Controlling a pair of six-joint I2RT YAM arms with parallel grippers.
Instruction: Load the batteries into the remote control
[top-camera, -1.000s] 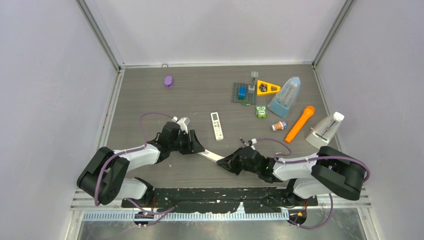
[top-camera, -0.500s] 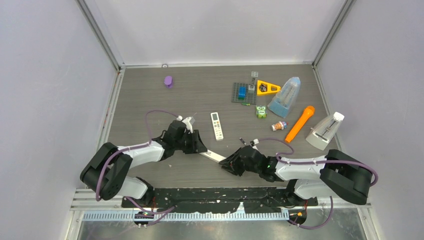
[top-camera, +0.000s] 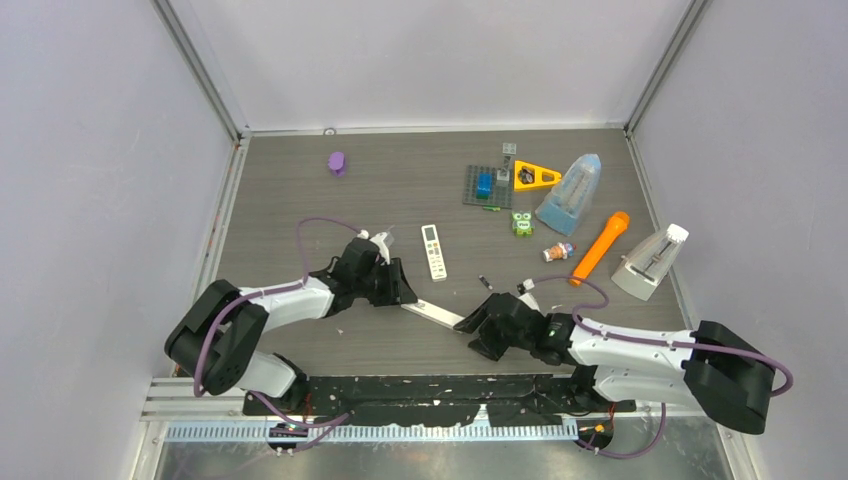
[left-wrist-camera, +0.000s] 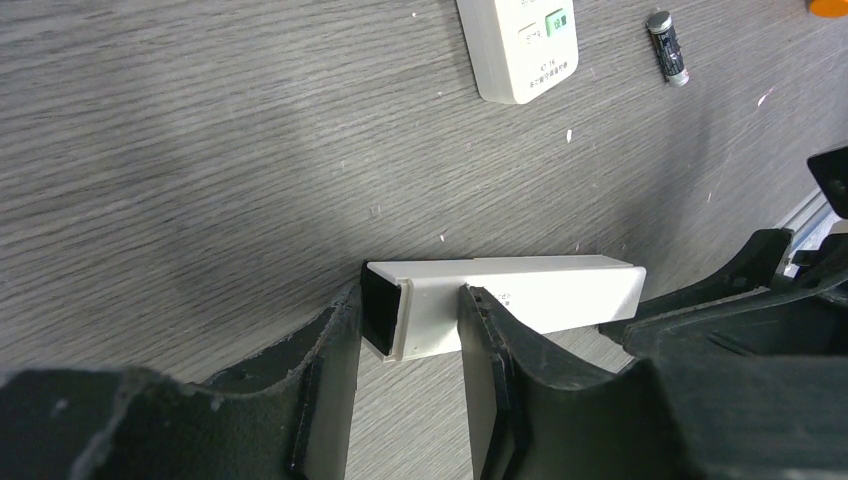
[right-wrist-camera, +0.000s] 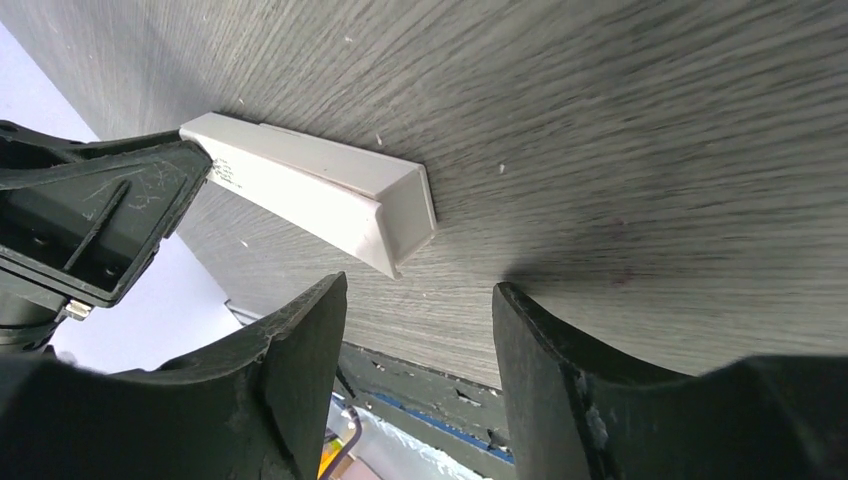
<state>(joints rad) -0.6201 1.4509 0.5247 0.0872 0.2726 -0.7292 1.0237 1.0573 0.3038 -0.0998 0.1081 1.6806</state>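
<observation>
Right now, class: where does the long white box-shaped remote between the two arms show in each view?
Top external: the long white box-shaped remote lies below centre, between both arms.
Left wrist: lower centre, one end between that camera's fingers.
Right wrist: upper left, beyond the open right gripper, untouched.
Shared landmark: the left gripper holding the remote's end, seen in all three.

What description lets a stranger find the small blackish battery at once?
On the grey wooden table, find the white remote control with buttons lying flat near the middle. Just right of its near end lies the blackish cylinder battery. It is tiny and dark, unlike the plain white remote in the left gripper.
</observation>
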